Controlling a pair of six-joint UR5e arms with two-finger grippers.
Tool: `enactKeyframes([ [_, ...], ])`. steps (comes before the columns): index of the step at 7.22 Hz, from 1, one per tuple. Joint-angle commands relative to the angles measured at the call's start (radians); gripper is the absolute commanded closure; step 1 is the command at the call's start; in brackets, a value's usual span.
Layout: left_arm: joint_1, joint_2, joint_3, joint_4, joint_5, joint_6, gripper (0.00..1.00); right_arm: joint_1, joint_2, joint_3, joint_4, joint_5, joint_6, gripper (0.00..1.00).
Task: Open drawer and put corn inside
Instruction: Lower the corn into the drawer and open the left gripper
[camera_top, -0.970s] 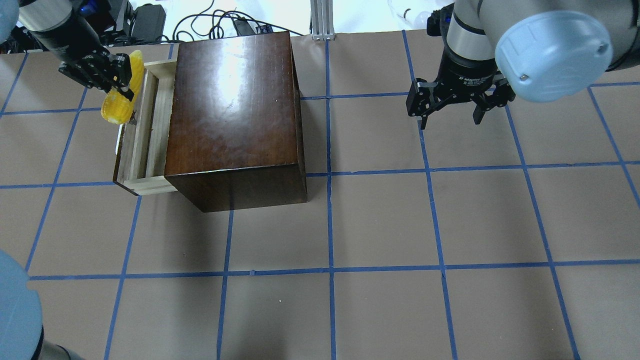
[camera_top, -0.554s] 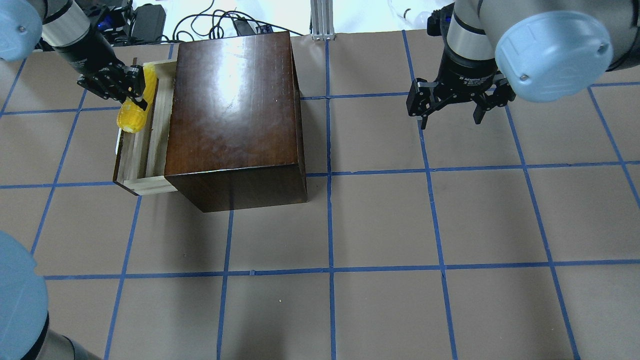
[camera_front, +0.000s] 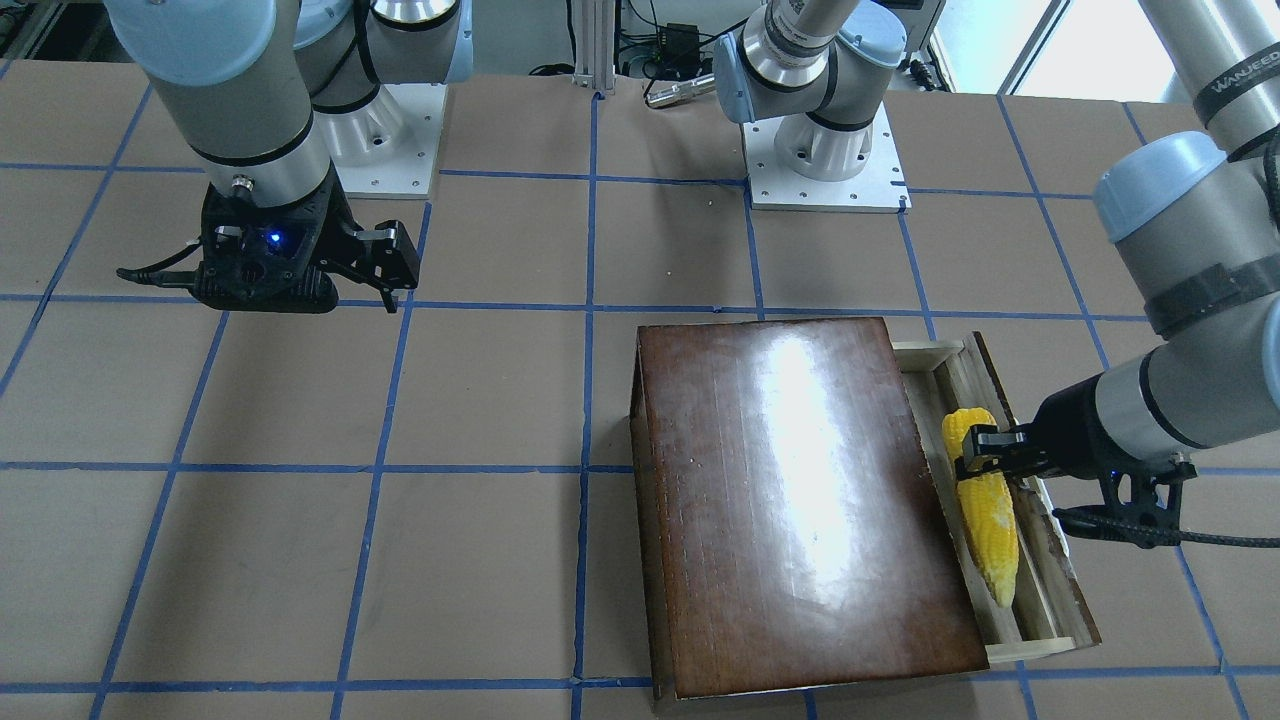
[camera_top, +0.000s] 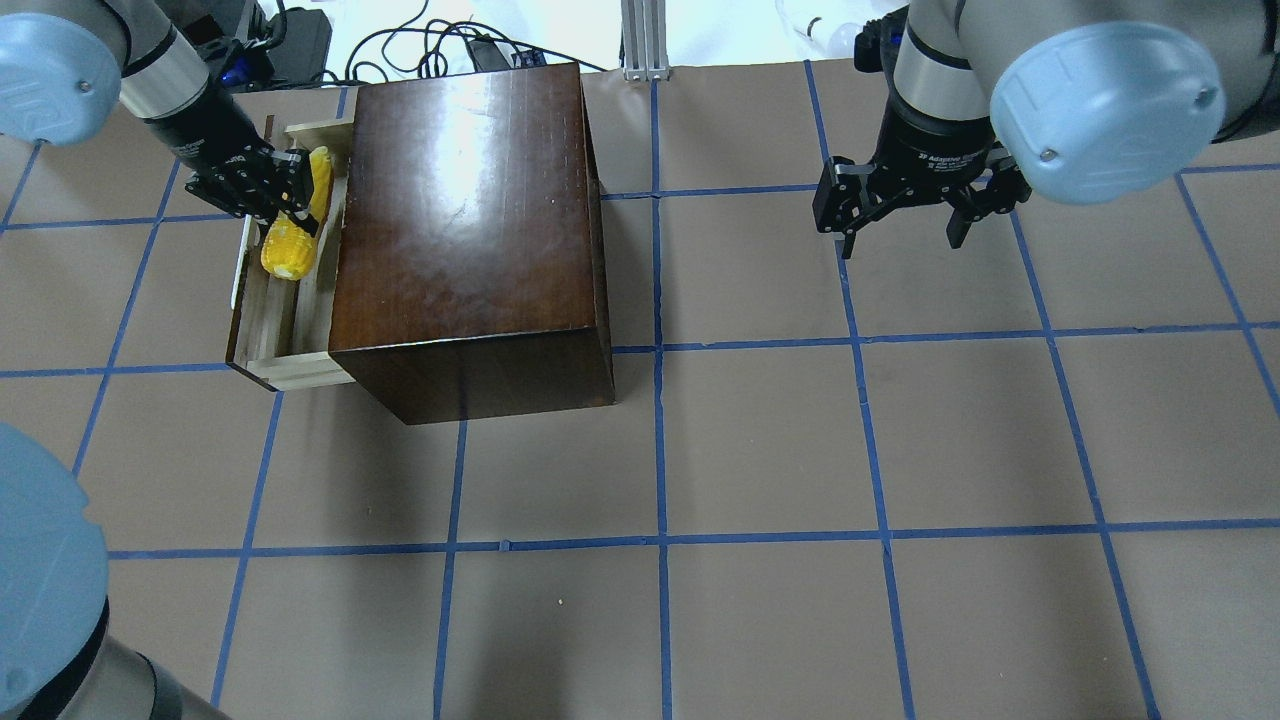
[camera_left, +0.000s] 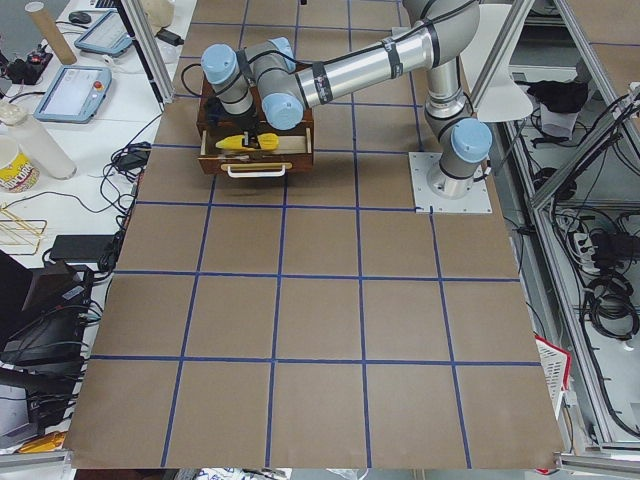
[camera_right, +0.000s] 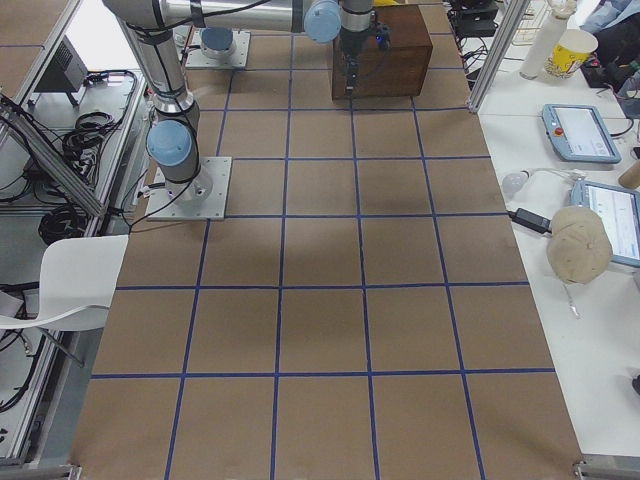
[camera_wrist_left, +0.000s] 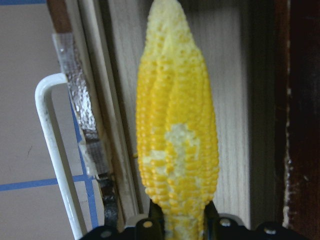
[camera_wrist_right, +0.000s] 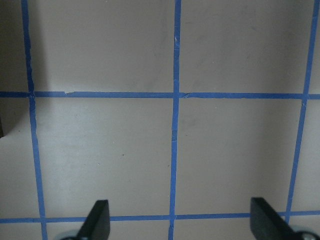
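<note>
The left jaws are closed on the corn. Their fingers pinch its sides nearer the blunt end, so most of the cob and its pointed tip run on past the grip. The corn lies lengthwise along the open drawer, directly under the jaws, in the gap between the drawer's front panel and the box. I cannot tell whether it rests on the drawer floor or hangs just above it. On the side of the jaws away from the box, the dark front panel stands just beside the corn. The whitish handle sticks out beyond the panel over the table. On the jaws' other side, a strip of pale drawer floor shows between the corn and the box. Past the corn's tip, and apart from it, is the drawer's pale end wall. The drawer stands out from one side of the box, which sits on the table with light glaring off its glossy top. Well away from the left jaws, beyond the box and a stretch of table crossed by blue tape lines, the right jaws hang above the table. They are spread wide, with nothing between the two fingertips that show at the bottom of the right wrist view. Under them the tape lines cross on the table.
</note>
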Motion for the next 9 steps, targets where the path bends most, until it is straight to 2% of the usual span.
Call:
enactKeyframes([
  [1,0.0,-0.022,-0.002,0.018,-0.014,-0.01,0.99,0.0,0.0,0.0,0.0,-0.001,0.0,0.0],
  [2,0.0,-0.024,-0.002,0.018,-0.014,-0.01,0.71,0.0,0.0,0.0,0.0,0.001,0.0,0.0],
  [3,0.0,-0.022,-0.002,0.018,-0.014,-0.012,0.14,0.0,0.0,0.0,0.0,0.001,0.0,0.0],
  [4,0.0,-0.018,0.0,0.018,-0.014,-0.009,0.0,0.0,0.0,0.0,0.0,-0.001,0.0,0.0],
  [9,-0.009,0.021,0.012,0.001,0.035,-0.009,0.0,0.0,0.0,0.0,0.0,-0.001,0.0,0.0],
])
